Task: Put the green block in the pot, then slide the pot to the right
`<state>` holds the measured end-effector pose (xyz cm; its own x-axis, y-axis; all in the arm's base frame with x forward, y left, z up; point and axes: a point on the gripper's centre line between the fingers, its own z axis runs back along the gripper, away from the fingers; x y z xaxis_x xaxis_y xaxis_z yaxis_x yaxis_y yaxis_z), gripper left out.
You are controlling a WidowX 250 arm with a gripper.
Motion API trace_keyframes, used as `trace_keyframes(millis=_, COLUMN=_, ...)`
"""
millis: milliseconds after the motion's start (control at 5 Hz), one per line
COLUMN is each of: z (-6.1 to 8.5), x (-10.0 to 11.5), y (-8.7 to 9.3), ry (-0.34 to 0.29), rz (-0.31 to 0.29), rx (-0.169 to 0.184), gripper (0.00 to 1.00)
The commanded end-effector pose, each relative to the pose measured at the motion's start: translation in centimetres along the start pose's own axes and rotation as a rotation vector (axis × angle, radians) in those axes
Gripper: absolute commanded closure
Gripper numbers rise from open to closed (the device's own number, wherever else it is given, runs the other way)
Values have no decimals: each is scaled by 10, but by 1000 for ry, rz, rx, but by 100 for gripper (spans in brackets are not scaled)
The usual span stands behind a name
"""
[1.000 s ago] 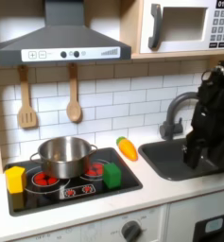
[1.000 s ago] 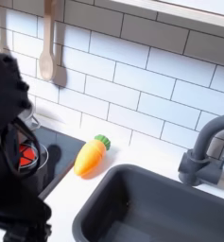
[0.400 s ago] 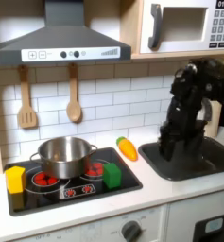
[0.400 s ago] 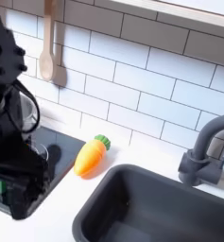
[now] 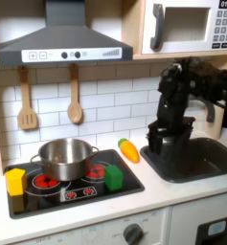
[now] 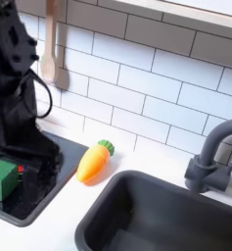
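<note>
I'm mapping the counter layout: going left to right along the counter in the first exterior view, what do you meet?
Yellow block → pot → green block → toy carrot → gripper → sink.

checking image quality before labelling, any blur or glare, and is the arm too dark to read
In the first exterior view the arm's gripper is soft and near black, jaws unreadable, while the pot shows mild sheen. In the second exterior view the arm fills the left as a dark blur, yet the carrot toy and green block stay readable.
</note>
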<state>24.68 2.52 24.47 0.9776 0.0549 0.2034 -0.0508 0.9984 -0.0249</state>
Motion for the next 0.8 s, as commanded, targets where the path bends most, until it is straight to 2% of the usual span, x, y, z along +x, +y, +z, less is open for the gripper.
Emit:
trace_keyframes(millis=0, z=-9, x=26, y=16, ry=16, rz=28, rx=13, gripper=0)
trace_keyframes(millis=600, z=-17, x=56, y=43, ry=7, rz=29, rx=22, gripper=0)
